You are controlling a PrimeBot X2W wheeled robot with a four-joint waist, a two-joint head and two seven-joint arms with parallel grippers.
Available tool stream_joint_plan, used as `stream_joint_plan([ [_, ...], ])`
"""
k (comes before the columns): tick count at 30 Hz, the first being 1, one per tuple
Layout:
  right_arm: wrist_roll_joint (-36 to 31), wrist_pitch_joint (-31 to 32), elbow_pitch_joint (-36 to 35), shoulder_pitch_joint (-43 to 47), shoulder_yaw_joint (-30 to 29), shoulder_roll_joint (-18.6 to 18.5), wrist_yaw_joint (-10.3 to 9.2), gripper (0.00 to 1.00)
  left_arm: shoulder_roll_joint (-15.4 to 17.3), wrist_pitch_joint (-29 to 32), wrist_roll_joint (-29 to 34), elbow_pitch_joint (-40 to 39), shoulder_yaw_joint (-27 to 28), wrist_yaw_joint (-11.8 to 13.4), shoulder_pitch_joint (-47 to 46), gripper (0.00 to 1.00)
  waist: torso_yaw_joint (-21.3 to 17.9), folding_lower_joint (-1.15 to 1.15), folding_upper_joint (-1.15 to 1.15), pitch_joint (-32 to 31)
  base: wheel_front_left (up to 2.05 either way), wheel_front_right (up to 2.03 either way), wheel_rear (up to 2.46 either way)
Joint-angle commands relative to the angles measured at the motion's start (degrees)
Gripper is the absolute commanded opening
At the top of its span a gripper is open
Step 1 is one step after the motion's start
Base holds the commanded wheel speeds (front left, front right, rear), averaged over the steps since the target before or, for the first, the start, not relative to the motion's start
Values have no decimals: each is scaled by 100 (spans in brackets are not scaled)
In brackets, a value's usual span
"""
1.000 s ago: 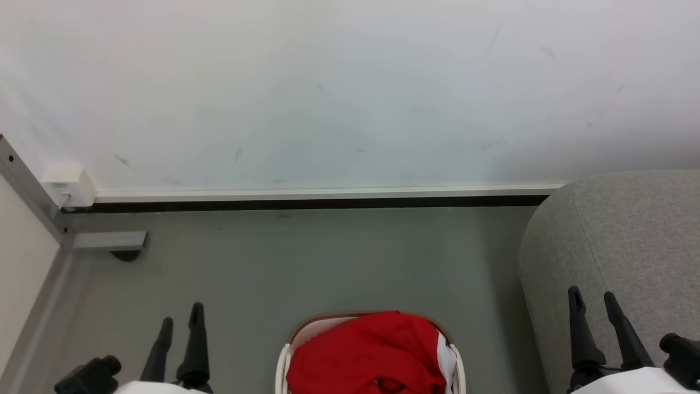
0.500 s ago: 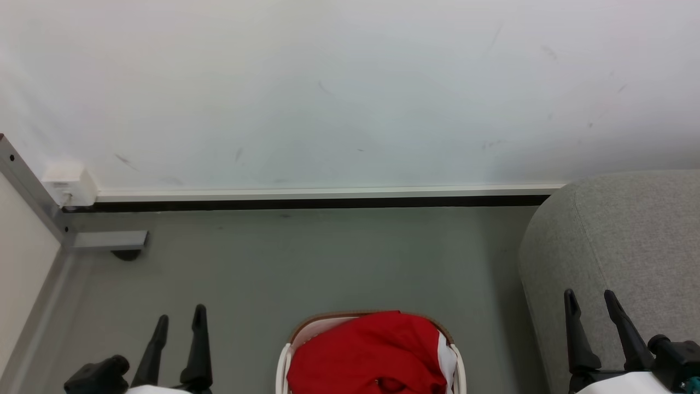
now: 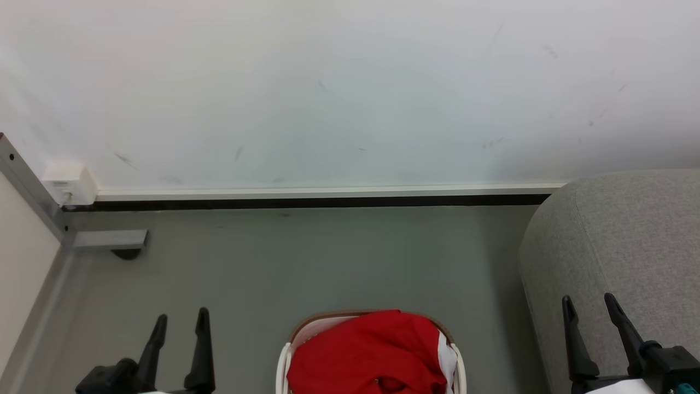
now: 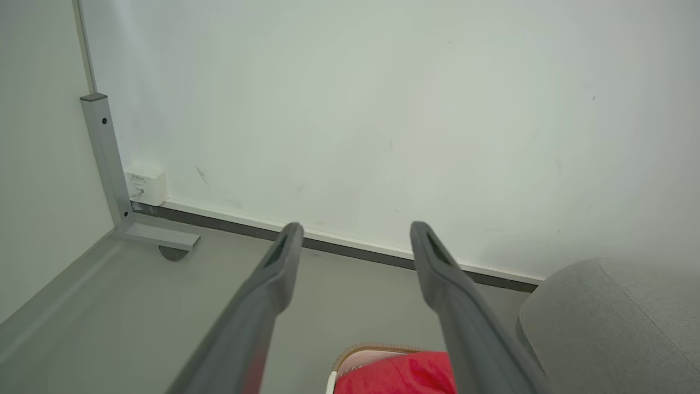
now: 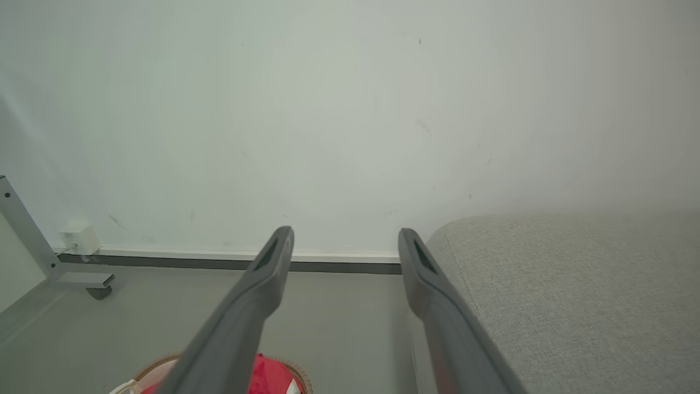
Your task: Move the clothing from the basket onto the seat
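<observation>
Big grey seat [image 3: 629, 235] sits on the right, its rounded edge facing open floor [image 3: 306, 262] that runs up to the wall. Basket [image 3: 311, 320] is bottom centre, just left of the seat, with the clothing [image 3: 366, 350] heaped inside, no clear long axis. Left gripper [image 3: 182, 314] and right gripper [image 3: 587, 298] have fingers spread wide, holding nothing.

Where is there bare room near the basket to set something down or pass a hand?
Bare floor runs from the basket up to the wall, and left to the metal bracket. The seat top in view is bare too. Crowded: the basket is heaped with red clothing, and the strip between basket and seat is narrow.
</observation>
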Motion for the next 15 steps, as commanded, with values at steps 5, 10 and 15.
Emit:
stream_joint_plan([
  [5, -304, -86, -20, 28, -63, -60, -9, 100, 59, -77, 314, -77, -18, 1, 67, 100, 0, 0, 0, -10, 0, 0, 0],
  [10, -556, -146, -29, 45, -69, -60, -9, 100, 63, -140, 576, -108, -37, -14, 95, 100, -2, 0, 0, -18, 0, 0, 0],
  [15, -785, -209, -27, 65, -89, -61, -10, 100, 64, -200, 786, -104, -49, -45, 131, 100, 2, 0, 0, -31, 0, 0, 0],
])
